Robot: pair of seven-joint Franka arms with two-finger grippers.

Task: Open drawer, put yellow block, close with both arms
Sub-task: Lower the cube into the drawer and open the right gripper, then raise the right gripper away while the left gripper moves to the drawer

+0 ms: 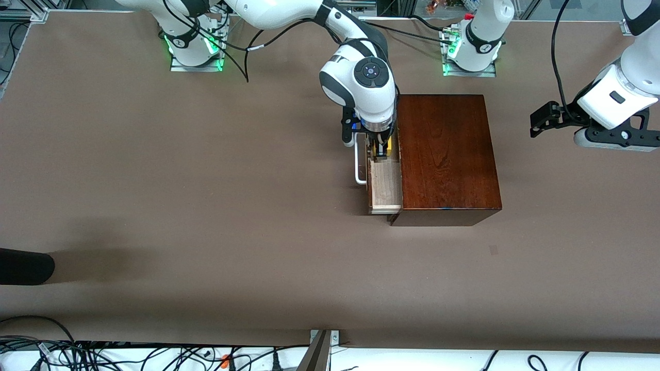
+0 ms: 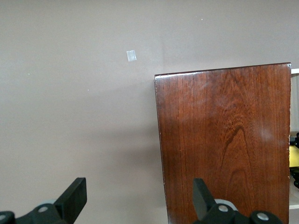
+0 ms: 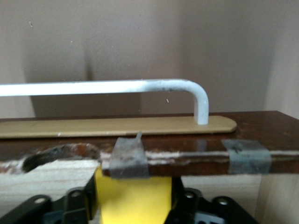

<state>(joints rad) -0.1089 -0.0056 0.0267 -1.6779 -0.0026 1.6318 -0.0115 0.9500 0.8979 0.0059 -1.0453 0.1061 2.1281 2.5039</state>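
Right pincer down in open drawer, jaws either side of yellow block, grip w/ block unclear. Left pincer open, waiting over tabletop. Risk: block snags drawer front, tips out.

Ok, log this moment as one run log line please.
drawer: open | yellow block: between right gripper fingers, inside drawer | left gripper: open, waiting above table beside wooden box

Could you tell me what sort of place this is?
Probably a robotics lab: two bolted-down arms, the right arm and left arm, a bare brown table, and loose cables along its edge.
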